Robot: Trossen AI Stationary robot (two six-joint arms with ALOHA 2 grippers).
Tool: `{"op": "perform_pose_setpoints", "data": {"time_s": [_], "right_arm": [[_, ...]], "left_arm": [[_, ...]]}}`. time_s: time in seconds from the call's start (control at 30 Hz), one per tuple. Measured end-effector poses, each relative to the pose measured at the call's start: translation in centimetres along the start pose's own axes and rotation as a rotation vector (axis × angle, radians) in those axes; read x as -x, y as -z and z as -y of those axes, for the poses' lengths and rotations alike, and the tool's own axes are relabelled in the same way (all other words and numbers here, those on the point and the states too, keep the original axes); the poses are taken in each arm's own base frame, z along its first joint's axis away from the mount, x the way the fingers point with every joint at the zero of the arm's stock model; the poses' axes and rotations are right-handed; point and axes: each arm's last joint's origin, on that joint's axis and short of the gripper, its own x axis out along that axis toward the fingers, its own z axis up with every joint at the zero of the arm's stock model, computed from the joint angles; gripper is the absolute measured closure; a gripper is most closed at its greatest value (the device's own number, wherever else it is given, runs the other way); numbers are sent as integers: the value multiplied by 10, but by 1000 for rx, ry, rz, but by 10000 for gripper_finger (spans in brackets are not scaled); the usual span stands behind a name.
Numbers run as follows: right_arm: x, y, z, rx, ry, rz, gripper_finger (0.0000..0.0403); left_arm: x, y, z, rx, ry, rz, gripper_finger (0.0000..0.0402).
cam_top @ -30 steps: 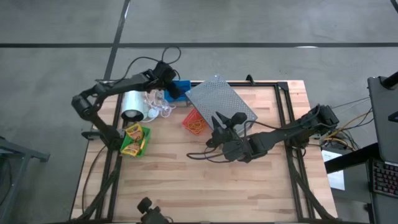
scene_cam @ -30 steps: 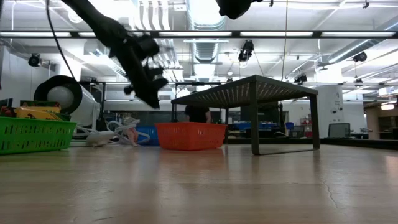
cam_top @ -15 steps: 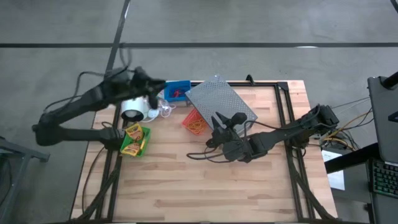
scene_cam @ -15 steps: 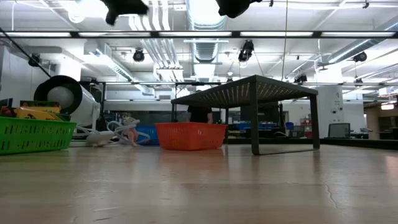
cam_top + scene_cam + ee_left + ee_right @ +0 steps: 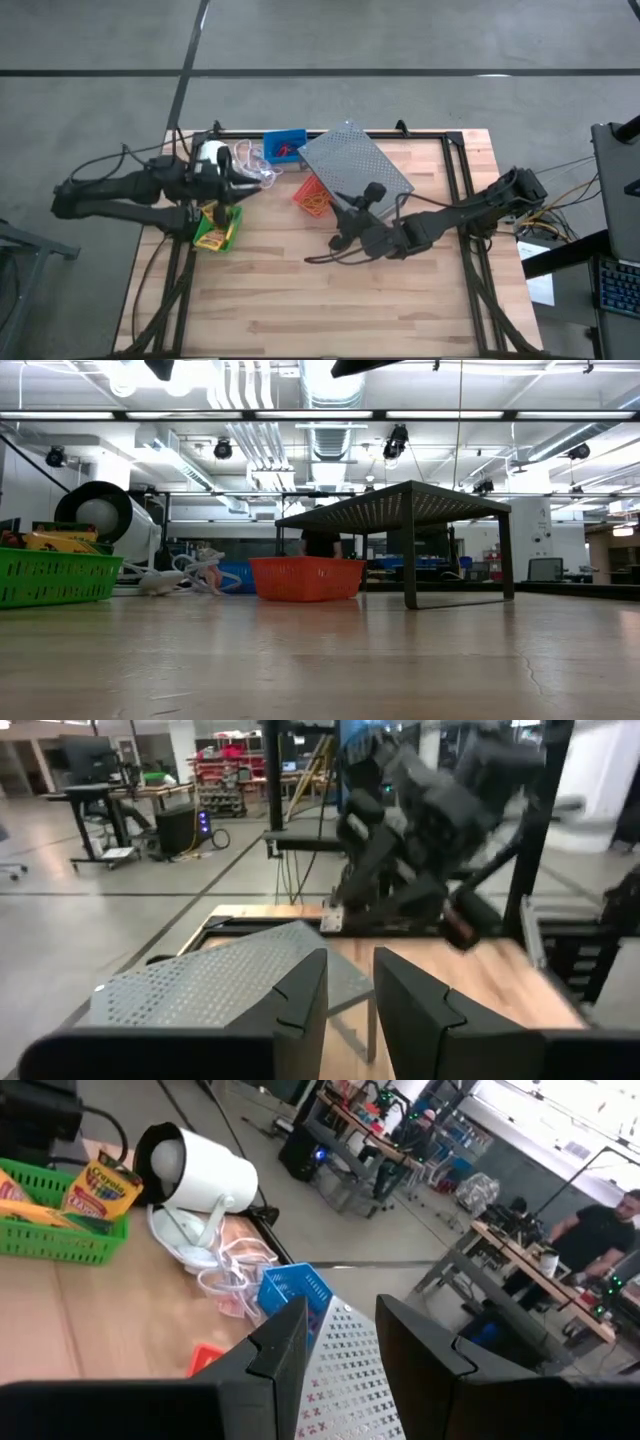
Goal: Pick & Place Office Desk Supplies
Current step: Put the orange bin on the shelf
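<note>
Progress: crayon boxes (image 5: 214, 222) lie in green bin (image 5: 232, 228), rings in orange bin (image 5: 310, 197) | left gripper (image 5: 348, 1010) above green bin, slightly open, empty | right gripper (image 5: 338, 1350) mid-desk, slightly open, empty | blue bin (image 5: 286, 146) at far edge; what is left, unclear.

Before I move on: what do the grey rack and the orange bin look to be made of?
Grey rack: looks like perforated sheet metal with a matte grey finish; rows of small holes show. Orange bin: probably moulded plastic, with slotted, lattice-like walls and an even, slightly glossy colour.

White lamp (image 5: 212, 160), grey rack (image 5: 355, 162)
</note>
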Motion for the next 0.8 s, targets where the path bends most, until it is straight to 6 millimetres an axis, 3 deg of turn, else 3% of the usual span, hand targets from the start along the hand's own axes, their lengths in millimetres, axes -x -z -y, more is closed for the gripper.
{"op": "perform_pose_setpoints", "data": {"time_s": [0.2,0.47,0.63,0.8], "right_arm": [[16,2,6,-24,-33,-24,284],[40,8,14,-133,-76,-74,284],[46,9,11,-53,-96,-71,284],[55,7,11,-123,-124,-61,284]], "left_arm": [[0,12,16,-27,-77,-70,311],[8,12,44,-71,91,-60,311],[9,11,47,-69,113,-57,311],[18,3,41,-64,41,-48,311]]}}
